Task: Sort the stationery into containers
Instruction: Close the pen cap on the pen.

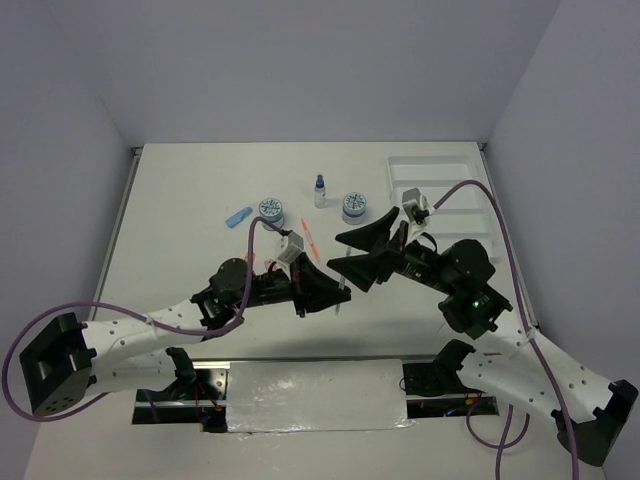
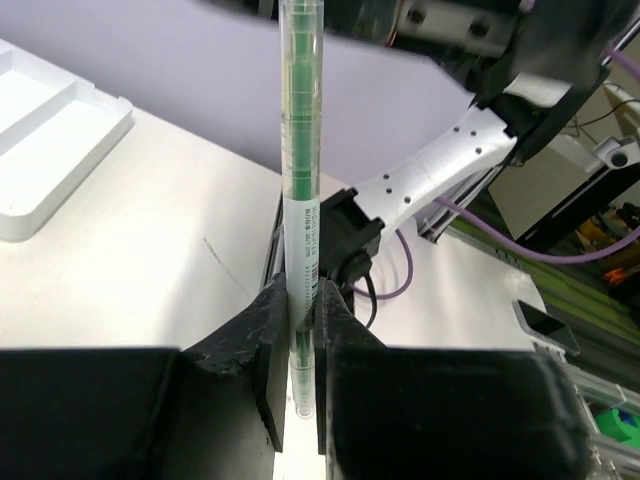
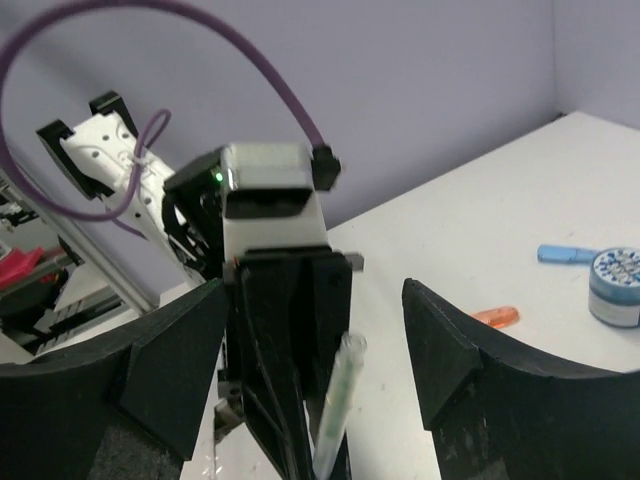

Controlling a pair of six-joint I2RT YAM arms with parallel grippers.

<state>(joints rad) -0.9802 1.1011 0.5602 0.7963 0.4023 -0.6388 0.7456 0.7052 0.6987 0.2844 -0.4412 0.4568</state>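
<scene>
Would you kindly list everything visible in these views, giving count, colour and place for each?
Table: one, white, under everything.
Tray: one, white, divided, far right corner.
Left jar: one, blue-grey, left of the bottle.
Right jar: one, blue-grey, right of the bottle.
Bottle: one, clear with blue cap, between the jars.
Blue piece: one, light blue, left of the left jar.
Orange pen: one, orange-red, lying nearer than the bottle.
Green pen: one, green, gripped in the left pincer.
Left pincer: one, black, shut on the green pen.
Right pincer: one, black, open, facing the left pincer.
</scene>
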